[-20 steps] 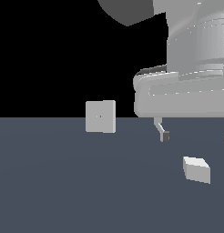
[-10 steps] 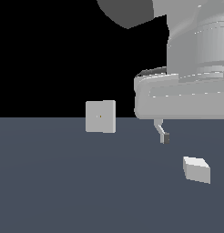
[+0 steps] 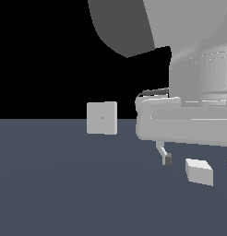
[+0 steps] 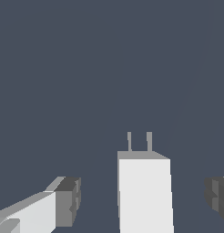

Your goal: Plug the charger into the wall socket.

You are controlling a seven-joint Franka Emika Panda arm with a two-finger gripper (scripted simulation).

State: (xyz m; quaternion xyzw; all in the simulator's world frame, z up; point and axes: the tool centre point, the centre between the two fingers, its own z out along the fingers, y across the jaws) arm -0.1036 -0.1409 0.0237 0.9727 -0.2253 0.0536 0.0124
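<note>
The charger [image 3: 199, 171] is a small off-white block lying on the dark blue-grey surface at the exterior view's right. In the wrist view the charger [image 4: 143, 191] shows two short prongs [image 4: 139, 141] on its far end. My gripper [image 3: 199, 161] is open, its dark-tipped fingers [image 3: 167, 159] standing on either side of the block near its top, with gaps on both sides. The same gaps show in the wrist view around my gripper [image 4: 143, 198]. The wall socket [image 3: 102, 118] is an upright light-grey square plate with a tiny dark dot, farther back toward the exterior view's left.
The large grey hand and arm body [image 3: 189, 120] fills the upper right of the exterior view. The dark surface [image 3: 64, 184] stretches between the socket plate and the charger. Black background lies above the horizon.
The hand has come down, so the fingertips now sit level with the charger's top instead of above it. Charger and socket have not moved.
</note>
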